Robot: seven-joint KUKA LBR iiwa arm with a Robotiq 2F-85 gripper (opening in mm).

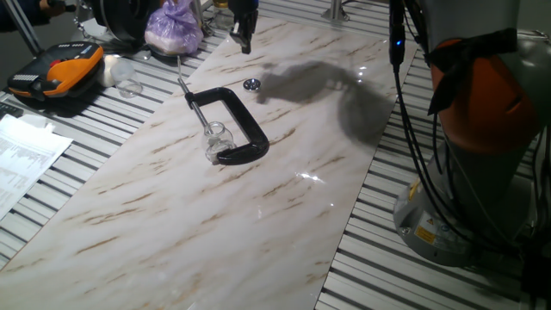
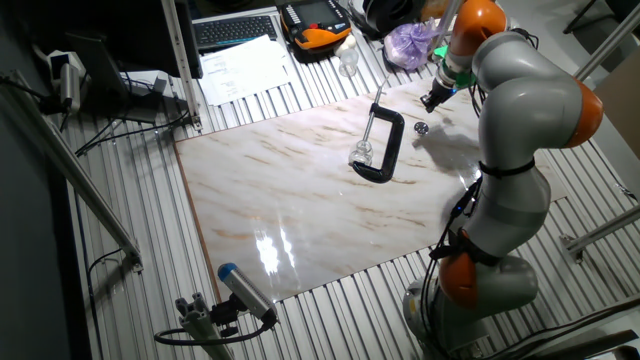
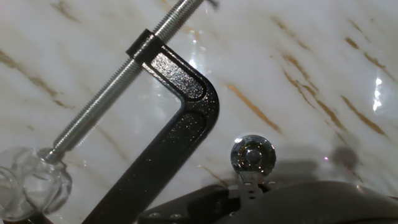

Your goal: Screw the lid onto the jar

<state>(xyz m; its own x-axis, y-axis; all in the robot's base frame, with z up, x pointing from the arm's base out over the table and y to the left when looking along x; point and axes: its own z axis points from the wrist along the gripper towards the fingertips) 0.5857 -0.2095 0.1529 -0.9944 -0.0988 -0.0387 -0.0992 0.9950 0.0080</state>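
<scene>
The lid (image 1: 251, 84), a small shiny silvery cap, lies flat on the marble board (image 1: 215, 224), apart from the jar. The jar (image 1: 216, 138), small and of clear glass, sits held between the screw and the jaw of a black C-clamp (image 1: 237, 120). My gripper (image 1: 244, 36) hangs above the board beyond the lid, holding nothing, and its fingers look closed together. In the hand view the lid (image 3: 253, 154) lies just past the dark finger mass (image 3: 261, 202), with the clamp (image 3: 180, 118) to the left and the jar (image 3: 37, 180) at the lower left. The other fixed view shows the lid (image 2: 421, 128), the jar (image 2: 364, 155) and the gripper (image 2: 432, 98).
Another clear glass vessel (image 1: 129, 86) lies left of the board. An orange and black case (image 1: 56, 73), a purple bag (image 1: 175, 26) and papers (image 1: 21, 159) sit on the slatted table. The arm's base (image 1: 448, 215) stands at the right.
</scene>
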